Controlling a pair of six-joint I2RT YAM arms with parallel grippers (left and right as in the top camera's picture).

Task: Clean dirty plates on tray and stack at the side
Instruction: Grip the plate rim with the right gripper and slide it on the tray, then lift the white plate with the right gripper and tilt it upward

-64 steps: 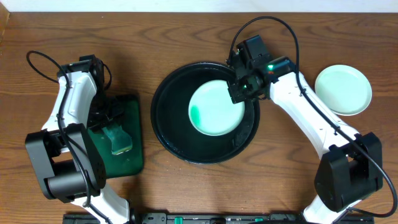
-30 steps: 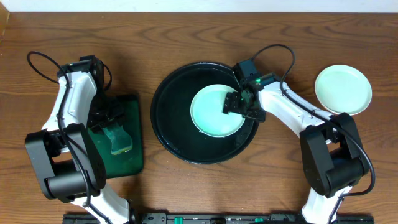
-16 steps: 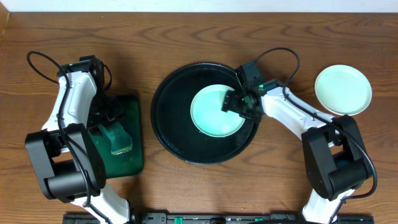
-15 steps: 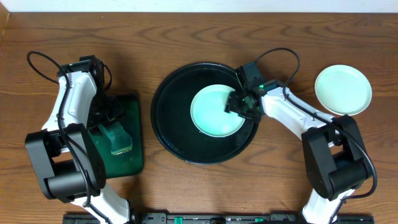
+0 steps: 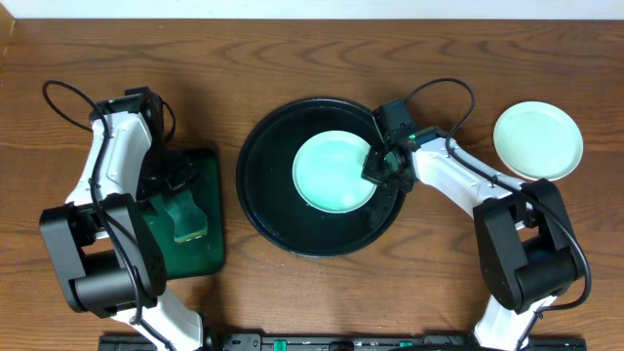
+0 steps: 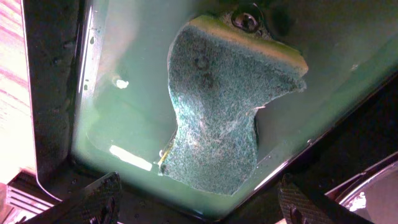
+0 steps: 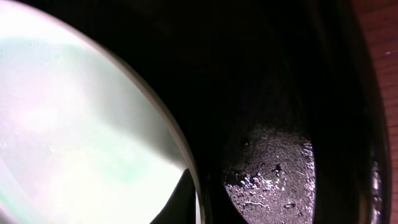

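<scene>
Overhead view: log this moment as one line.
right gripper: shut on plate rim in black tray | left gripper: open above sponge in green tray | second plate: outside black tray

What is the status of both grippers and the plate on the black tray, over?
Left gripper open above sponge. Right gripper shut at plate right edge, inside tray. Second plate aside, right. Nothing in the way.

Pale-mint plate (image 5: 331, 174), black tray (image 5: 261, 200)
</scene>
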